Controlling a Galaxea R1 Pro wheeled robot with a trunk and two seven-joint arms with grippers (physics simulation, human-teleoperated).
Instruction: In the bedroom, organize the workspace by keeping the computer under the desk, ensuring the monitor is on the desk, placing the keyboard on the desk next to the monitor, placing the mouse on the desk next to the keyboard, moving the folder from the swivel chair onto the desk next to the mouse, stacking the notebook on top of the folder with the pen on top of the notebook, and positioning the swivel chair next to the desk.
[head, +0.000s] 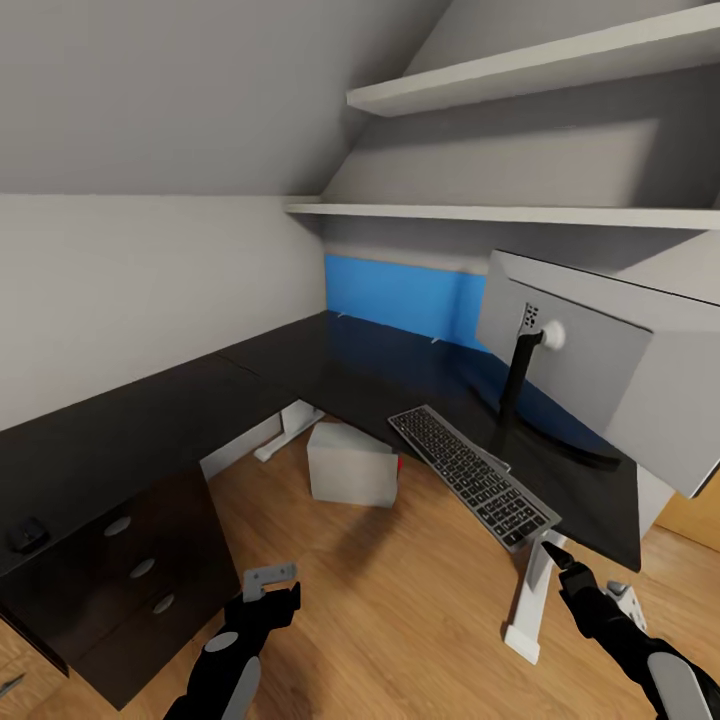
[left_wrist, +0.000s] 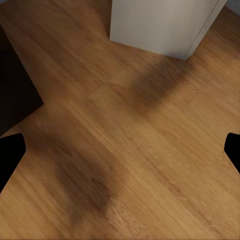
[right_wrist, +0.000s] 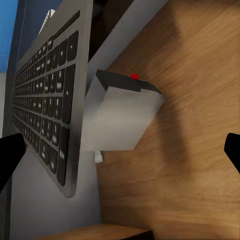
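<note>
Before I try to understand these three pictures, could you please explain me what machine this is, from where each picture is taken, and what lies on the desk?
This is a simulated two-armed robot on wheels in a bedroom. The big picture comes from a camera on its head, looking down over both arms. The left tool and the right tool are the grasping ends of those arms. Both are open and hold nothing.

The other two pictures come from cameras near each tool. The left one looks at the wood floor and a corner of the computer. The right one looks at the keyboard from close by.

On the black desk stand the monitor, seen from its back, and the keyboard, whose near end overhangs the desk edge. The computer stands on the floor at the desk. A black drawer unit stands at the left.
</note>
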